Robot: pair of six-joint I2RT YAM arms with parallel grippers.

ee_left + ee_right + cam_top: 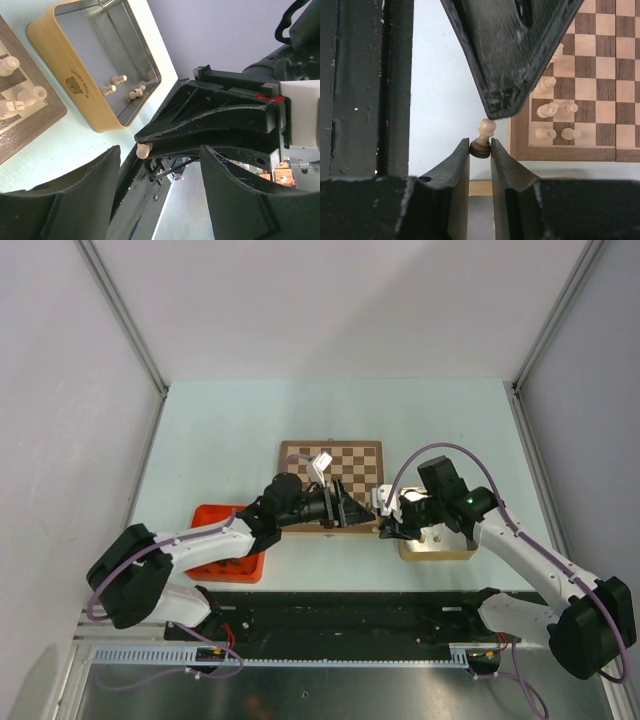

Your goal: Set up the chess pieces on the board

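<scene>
Pale green tabletop [330, 410] inside white walls. The chessboard [360, 462] lies at its centre, with a red tray [205, 510] at the board's 8 o'clock and a gold tin [440, 552] at its 4 o'clock.

I read this step as a handover above the table, just off the board's near rim at about 5 o'clock. The right gripper [480, 150] is clenched on the dark base of a pale pawn [486, 129], whose head pokes out past its fingertips.

To do it well, I want my left gripper [160, 150] centred on the exposed stem and head, clear of the right fingertips. I should close it slowly until both pads bear on the wood, and only then let the right one go. The piece is tiny and round, so I judge that an off-centre squeeze could flick it out.

The left gripper stands released, holding nothing. In its own wrist view its fingers [70, 200] straddle the pawn, which sits nearer the 9 o'clock finger and apart from both. From the right wrist view one left finger looms at the pawn's 12 o'clock, and I cannot tell whether it touches the head.

Several pale chessmen [547, 109] already stand on the board's near corner squares. A few more [118, 80] wait inside the tin.
</scene>
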